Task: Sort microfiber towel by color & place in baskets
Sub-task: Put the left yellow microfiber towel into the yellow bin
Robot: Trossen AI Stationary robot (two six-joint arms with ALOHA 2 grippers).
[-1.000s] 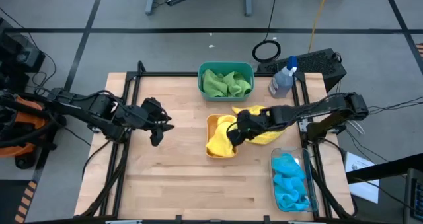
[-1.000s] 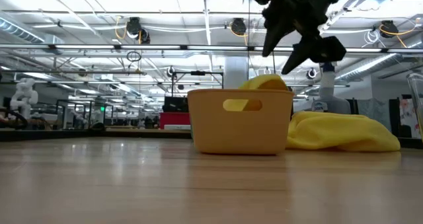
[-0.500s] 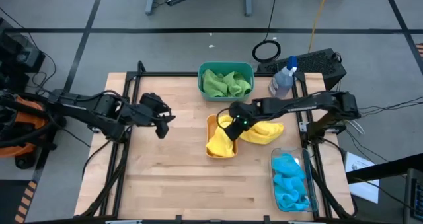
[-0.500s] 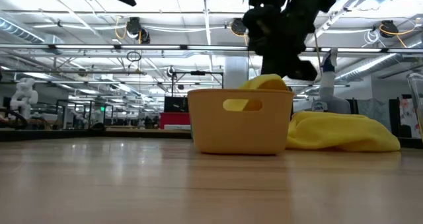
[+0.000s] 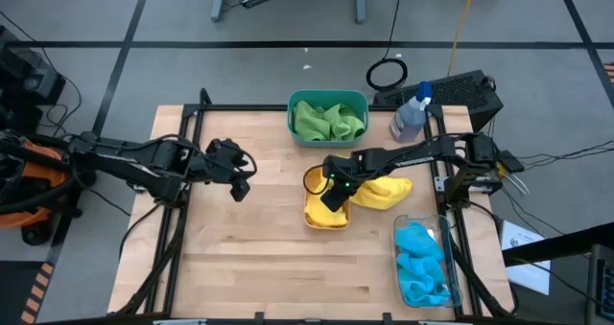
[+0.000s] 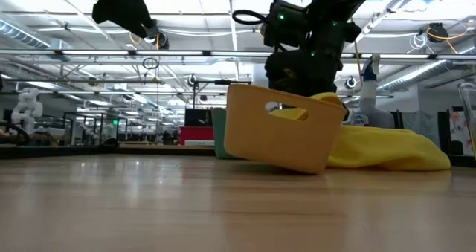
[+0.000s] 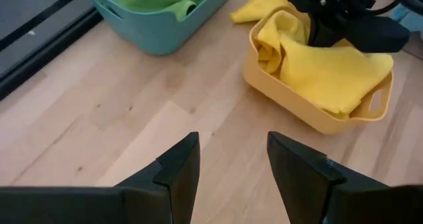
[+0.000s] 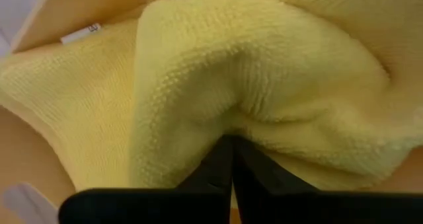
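A: Where is the right gripper (image 5: 333, 189), and what are its fingers doing?

B: It reaches in from the right side of the table and is pushed down into the orange basket (image 5: 325, 218) at the middle of the table. Its two dark fingers are pressed together, with the yellow towel (image 8: 264, 72) bunched right against their tips. The basket is tipped up on one side in the low view, so the arm looks to be pressing or dragging on it.

A: And the second yellow towel (image 5: 384, 190)?

B: It lies on the bare table just outside the basket, on the side toward the right arm's base, touching the basket's wall. Its long axis runs roughly along that arm's reach.

A: Which arm is nearer to it?

B: The right one, clearly. The left gripper (image 5: 237, 174) hangs well apart over the left half of the table, fingers spread and empty.

A: Where are the other towels?

B: The green towels (image 5: 328, 120) sit in the teal basket (image 5: 326, 97) at the far edge; the blue towels (image 5: 422, 263) fill the clear basket (image 5: 396, 237) near the right front corner
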